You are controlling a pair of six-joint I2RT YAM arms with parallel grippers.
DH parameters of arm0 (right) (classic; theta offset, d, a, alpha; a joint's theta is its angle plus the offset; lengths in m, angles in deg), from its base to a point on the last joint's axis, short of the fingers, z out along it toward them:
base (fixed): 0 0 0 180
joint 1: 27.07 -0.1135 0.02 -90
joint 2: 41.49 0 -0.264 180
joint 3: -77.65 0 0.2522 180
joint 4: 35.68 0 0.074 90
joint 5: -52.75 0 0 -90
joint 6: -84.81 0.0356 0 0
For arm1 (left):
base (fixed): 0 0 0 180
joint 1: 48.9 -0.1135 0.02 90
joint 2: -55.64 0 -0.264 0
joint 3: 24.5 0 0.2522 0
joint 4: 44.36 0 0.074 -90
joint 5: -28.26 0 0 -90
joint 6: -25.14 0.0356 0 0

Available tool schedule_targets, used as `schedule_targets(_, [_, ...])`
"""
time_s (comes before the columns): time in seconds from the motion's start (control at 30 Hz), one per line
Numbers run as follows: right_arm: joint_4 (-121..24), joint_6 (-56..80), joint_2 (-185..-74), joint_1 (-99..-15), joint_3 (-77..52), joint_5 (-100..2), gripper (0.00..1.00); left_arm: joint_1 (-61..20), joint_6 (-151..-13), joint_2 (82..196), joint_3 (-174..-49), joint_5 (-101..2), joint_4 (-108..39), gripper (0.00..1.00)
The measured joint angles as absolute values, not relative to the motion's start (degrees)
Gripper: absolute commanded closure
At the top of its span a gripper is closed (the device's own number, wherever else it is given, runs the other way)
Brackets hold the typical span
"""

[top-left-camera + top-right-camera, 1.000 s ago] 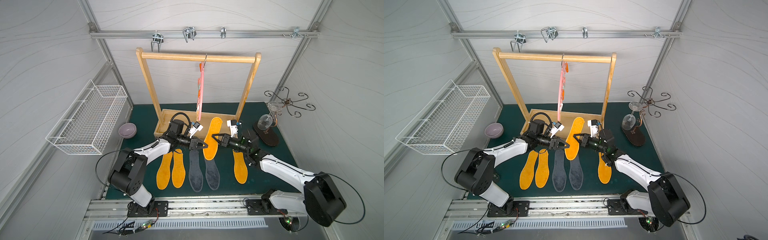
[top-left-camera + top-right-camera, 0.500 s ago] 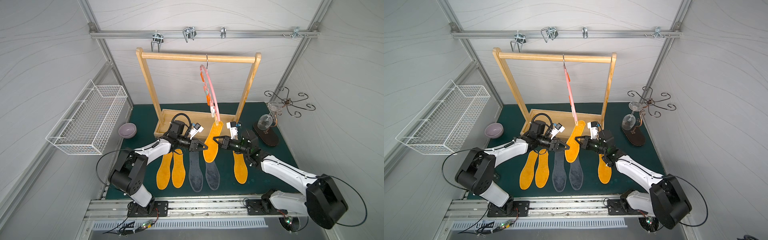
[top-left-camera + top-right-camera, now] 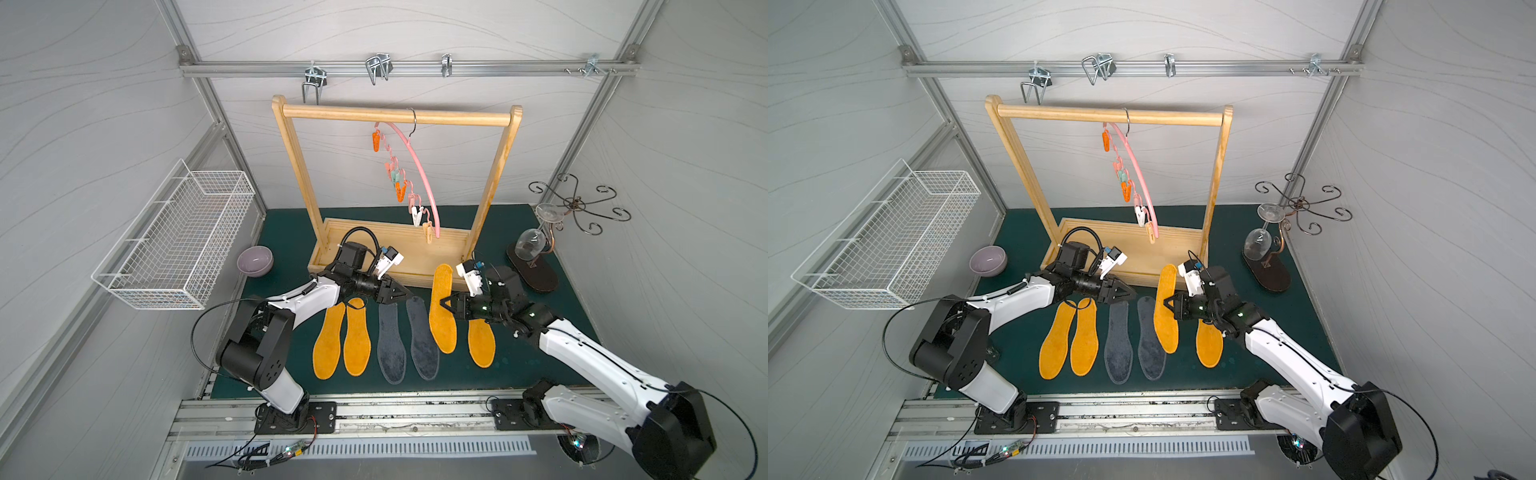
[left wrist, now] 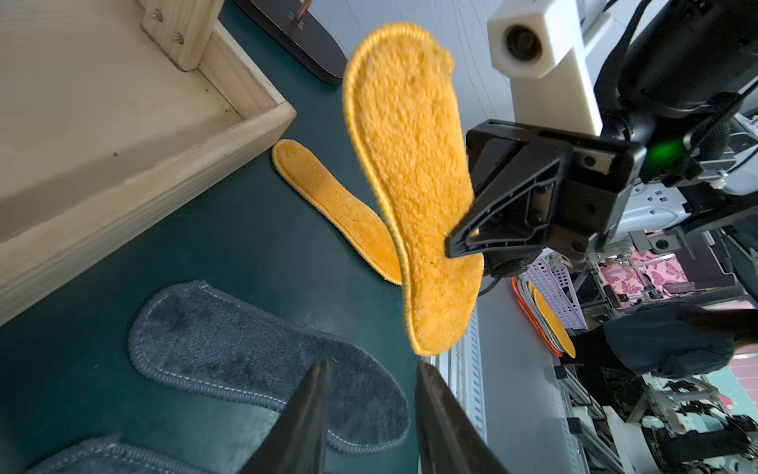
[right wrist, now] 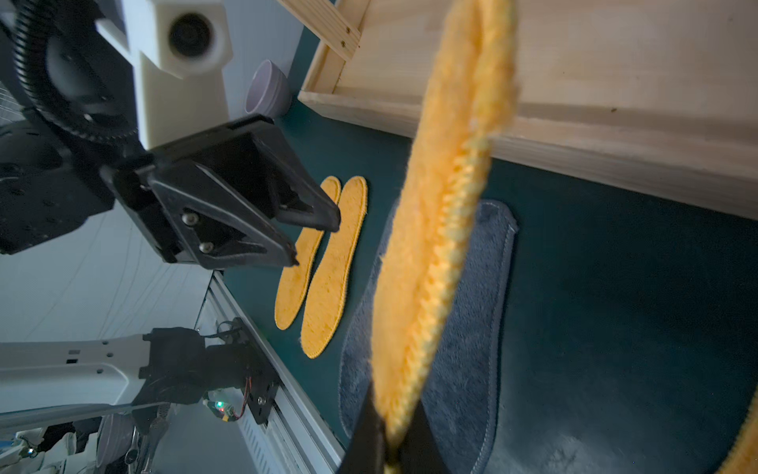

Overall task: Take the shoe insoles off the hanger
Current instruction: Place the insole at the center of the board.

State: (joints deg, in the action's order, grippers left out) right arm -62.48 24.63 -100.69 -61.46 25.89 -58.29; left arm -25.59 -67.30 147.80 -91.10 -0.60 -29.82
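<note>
Right gripper [image 3: 444, 306] jaws clamped 1 orange insole [image 3: 443, 332] (off the hanger [image 3: 400, 191]) before the rack [image 3: 353, 112]; left gripper [image 3: 406, 294] jaws stood apart.

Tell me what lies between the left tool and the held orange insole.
Only air between left tool and orange insole, per the left wrist view; a grey insole lies on the mat beneath the gap.

text: none legible in any view
insoles [image 3: 357, 336]: no print legible
rack [image 3: 395, 115]: no mark legible
arms [image 3: 582, 353]: no label legible
</note>
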Motion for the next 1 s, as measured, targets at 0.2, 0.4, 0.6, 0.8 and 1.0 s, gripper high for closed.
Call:
schedule_targets(0.2, [-66.3,23.3,-104.1,-61.3,27.8,-58.5,0.97,-26.9,-64.8,147.8,-91.2,-4.9,-27.1,0.56])
schedule_targets(0.4, [-66.9,22.2,-109.5,-59.5,29.3,-58.8,0.97,-29.3,-64.0,147.8,-91.7,-9.8,-24.9,0.55])
schedule_targets(0.6, [-65.7,21.7,-113.3,-57.7,31.3,-58.7,0.94,-30.2,-63.3,147.8,-91.8,-11.9,-24.4,0.55])
schedule_targets(0.8, [-65.2,20.8,-115.9,-57.4,31.5,-57.8,0.91,-30.2,-63.0,147.8,-91.8,-12.2,-23.9,0.55])
schedule_targets(1.0, [-65.6,19.3,-118.0,-57.3,30.9,-55.3,0.83,-30.2,-62.9,147.7,-91.9,-13.1,-23.4,0.55])
